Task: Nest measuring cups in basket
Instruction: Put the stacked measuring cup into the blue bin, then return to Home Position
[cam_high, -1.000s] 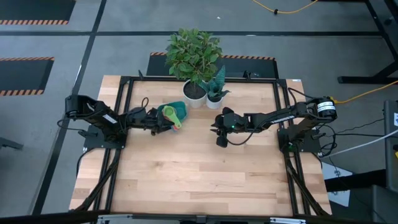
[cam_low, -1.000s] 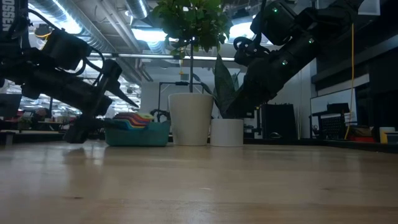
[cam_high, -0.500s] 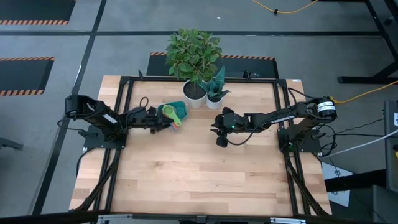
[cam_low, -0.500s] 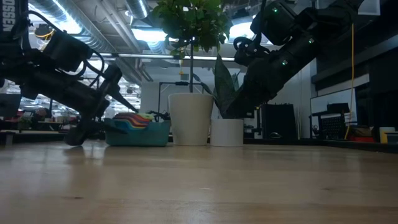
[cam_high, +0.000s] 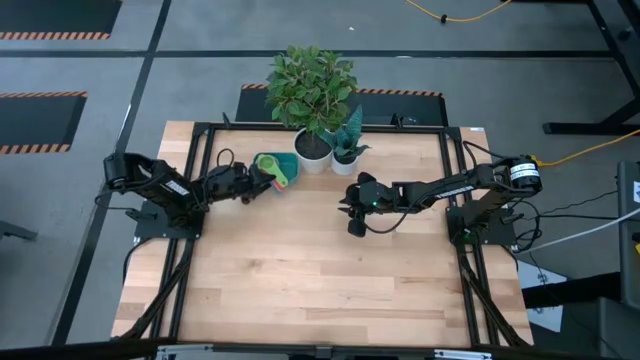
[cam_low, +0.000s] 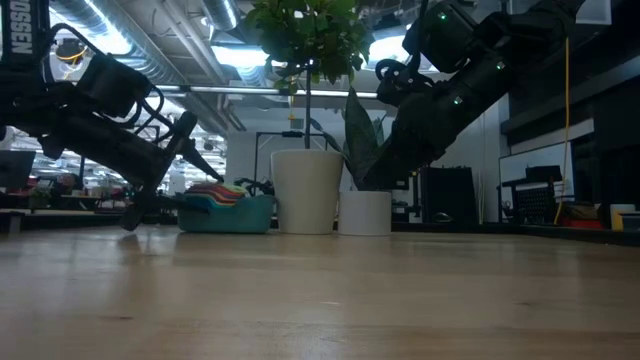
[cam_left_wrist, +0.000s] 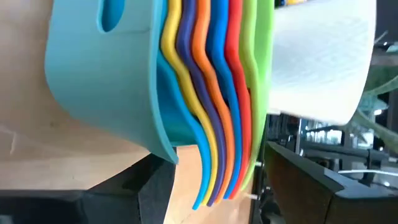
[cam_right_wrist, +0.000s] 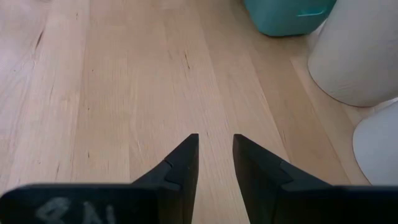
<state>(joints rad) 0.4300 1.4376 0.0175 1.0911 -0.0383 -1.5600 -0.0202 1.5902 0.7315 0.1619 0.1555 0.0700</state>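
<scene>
Over at the left gripper (cam_high: 252, 182), the two fingers sit on either side of the basket's end, one against the teal rim and the other beside the green handle. To me that's clamped on the basket (cam_left_wrist: 99, 81), handle stack and all.

Counting the measuring cups (cam_left_wrist: 211, 93) by their handles in the left wrist view, I get seven: light blue, yellow, dark blue, orange, blue, red and green. They're nested in one stack with green on top. All seven handles lie the same way, layered one on another, their curled ends hanging over the rim at the end the fingers are on, so the stack's long axis runs across the way that gripper points.

One basket, sitting at the back of the table (cam_right_wrist: 93, 93), left of centre and just beside the big white pot (cam_low: 308, 190). Can't tell if they touch.

Two pots in total. The small white pot (cam_low: 364, 212) stands right of the big one, and each has a plant in it.

The right gripper (cam_right_wrist: 216, 146) hangs above bare wood near the middle, well apart from the basket, fingers a narrow gap apart and holding nothing.
</scene>
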